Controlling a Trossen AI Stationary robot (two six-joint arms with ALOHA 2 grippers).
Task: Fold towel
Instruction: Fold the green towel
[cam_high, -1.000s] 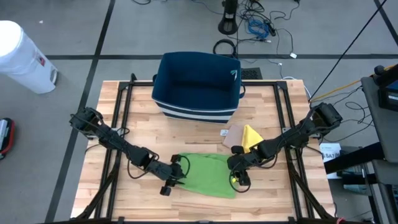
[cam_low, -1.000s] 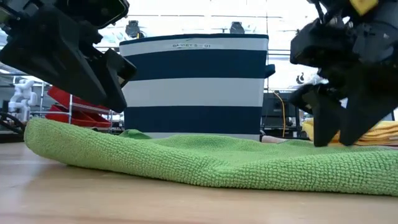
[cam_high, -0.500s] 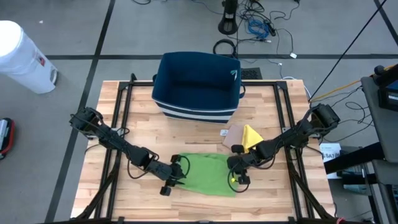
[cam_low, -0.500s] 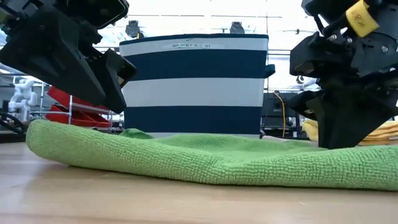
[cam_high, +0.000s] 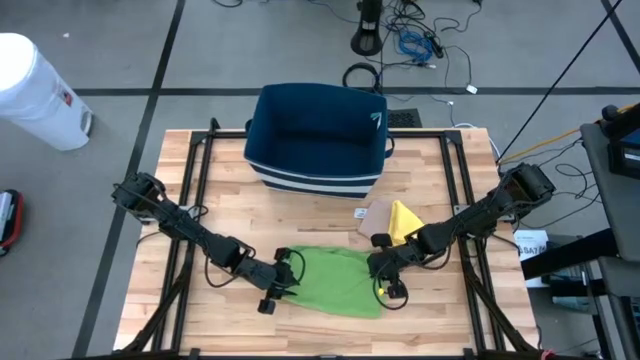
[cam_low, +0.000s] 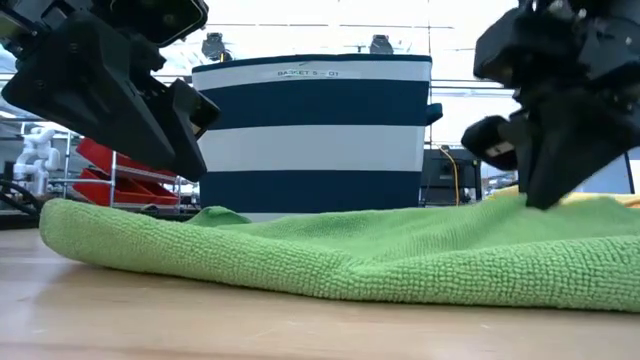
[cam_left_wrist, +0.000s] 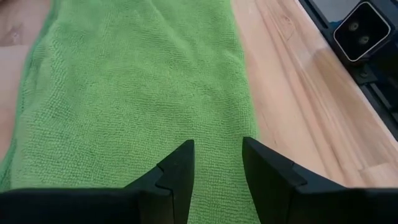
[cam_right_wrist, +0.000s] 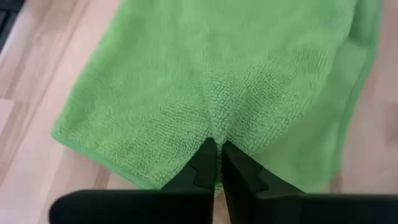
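A green towel (cam_high: 333, 281) lies flat on the wooden table near its front edge, long side running left to right. My left gripper (cam_left_wrist: 216, 155) hangs open over the towel's left end (cam_low: 80, 215), one finger on either side of a strip of cloth; I cannot tell whether they touch it. My right gripper (cam_right_wrist: 214, 152) is shut on the towel at its right end (cam_high: 378, 285). In the low view it stands at the right (cam_low: 555, 170), with the cloth rising toward it. My right gripper pinches a small pucker of the towel (cam_right_wrist: 212, 132) between its two fingers, a little in from the right edge. The fingers slant down from the table's right side. The cloth is drawn up into wrinkles at the fingertips, and the rest of the towel (cam_low: 300, 250) lies on the table.
A navy-and-white striped basket (cam_high: 318, 135) stands at the table's far middle. A yellow cloth (cam_high: 404, 220) and a tan cloth (cam_high: 375, 217) lie just beyond the towel's right end. A white bin (cam_high: 35, 90) stands on the floor, far left.
My right gripper has shut on the towel's right end and risen slightly. That end of the towel has been drawn up off the table, while the left end has stayed flat.
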